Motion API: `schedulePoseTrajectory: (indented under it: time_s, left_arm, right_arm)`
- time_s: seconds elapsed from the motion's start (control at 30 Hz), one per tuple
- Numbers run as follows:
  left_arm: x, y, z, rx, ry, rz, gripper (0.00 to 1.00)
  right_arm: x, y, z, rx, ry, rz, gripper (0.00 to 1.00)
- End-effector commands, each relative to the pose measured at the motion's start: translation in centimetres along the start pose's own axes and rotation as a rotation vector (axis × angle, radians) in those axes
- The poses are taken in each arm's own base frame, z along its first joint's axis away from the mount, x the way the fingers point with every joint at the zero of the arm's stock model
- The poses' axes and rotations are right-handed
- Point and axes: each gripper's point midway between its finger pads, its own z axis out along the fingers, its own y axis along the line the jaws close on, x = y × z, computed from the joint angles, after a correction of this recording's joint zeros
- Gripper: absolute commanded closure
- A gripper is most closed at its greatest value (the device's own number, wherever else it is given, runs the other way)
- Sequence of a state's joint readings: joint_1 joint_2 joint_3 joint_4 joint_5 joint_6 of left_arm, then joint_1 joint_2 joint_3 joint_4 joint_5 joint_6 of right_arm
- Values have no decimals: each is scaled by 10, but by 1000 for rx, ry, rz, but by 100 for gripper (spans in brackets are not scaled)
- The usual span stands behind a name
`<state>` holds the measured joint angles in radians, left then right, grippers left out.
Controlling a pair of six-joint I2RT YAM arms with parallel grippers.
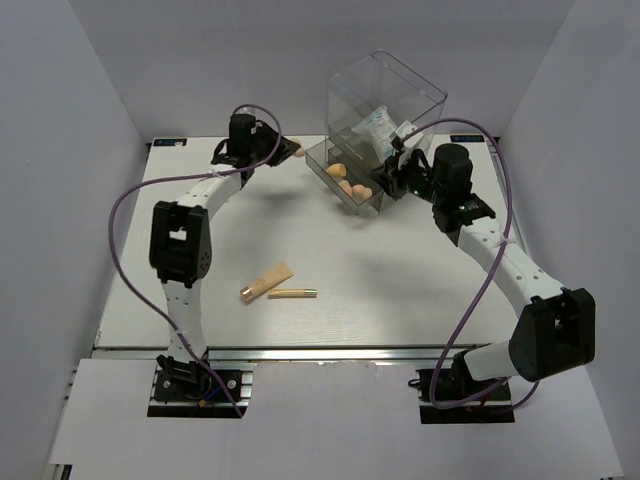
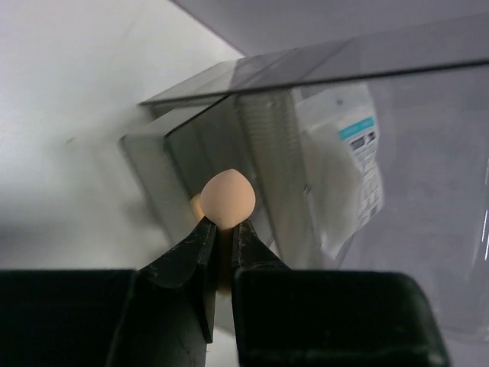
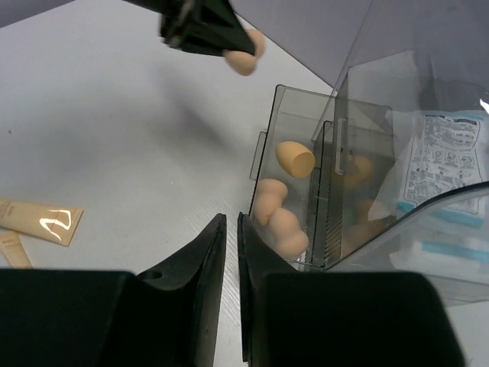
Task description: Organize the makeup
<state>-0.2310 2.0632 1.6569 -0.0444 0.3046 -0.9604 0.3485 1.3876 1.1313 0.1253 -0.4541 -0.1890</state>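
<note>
Left wrist: sponge (image 2: pixel 228 200) in left claw (image 2: pixel 224 228)

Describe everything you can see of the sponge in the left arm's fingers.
The sponge is small, peach, egg-shaped, matte and soft-looking, rounded end pointing away from the fingers. The left gripper pinches its middle, holding it in the air above the table, beside the pulled-out drawer of the clear box. Nothing else touches it.
</note>
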Motion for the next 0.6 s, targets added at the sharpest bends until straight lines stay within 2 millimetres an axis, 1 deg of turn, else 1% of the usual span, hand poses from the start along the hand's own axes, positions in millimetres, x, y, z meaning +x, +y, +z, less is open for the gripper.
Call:
schedulePoseTrajectory:
  time_s: [0.0,0.03,0.07,0.1,0.17,0.2,0.23,0.27,0.3,0.33,0.43,0.57]
  left_arm:
    - [7,-47,28,140,46,-82,82]
    - [11,-54,35,150,53,-96,81]
    - [6,-69,39,181,41,-91,80]
    - [13,-61,51,171,54,-104,78]
    - [21,-69,60,181,58,-117,73]
    - [22,-70,66,184,56,-117,68]
    - [27,-75,69,192,60,-113,65]
    - [31,-71,71,171,67,-117,61]
    - [34,-69,73,160,67,-119,58]
    - [36,-69,73,156,66,-117,53]
    - [33,-72,69,159,51,-108,42]
    - [25,-81,64,160,32,-85,40]
  right_arm:
    - [-10,-5,-7,45,-49,2,83]
    - [-10,-5,-9,48,-50,1,83]
    - [-8,-5,-10,52,-47,4,83]
    - [-5,-5,-11,53,-41,6,83]
    - [-5,-6,-13,56,-42,8,83]
    - [-4,-6,-13,57,-41,8,83]
    - [-5,-7,-14,57,-43,11,84]
    - [-5,-7,-14,57,-43,9,84]
    - [-4,-7,-14,59,-41,10,83]
    - [-3,-7,-15,57,-39,12,83]
    - [1,-5,-14,47,-27,19,83]
    - [7,1,-12,2,-12,15,81]
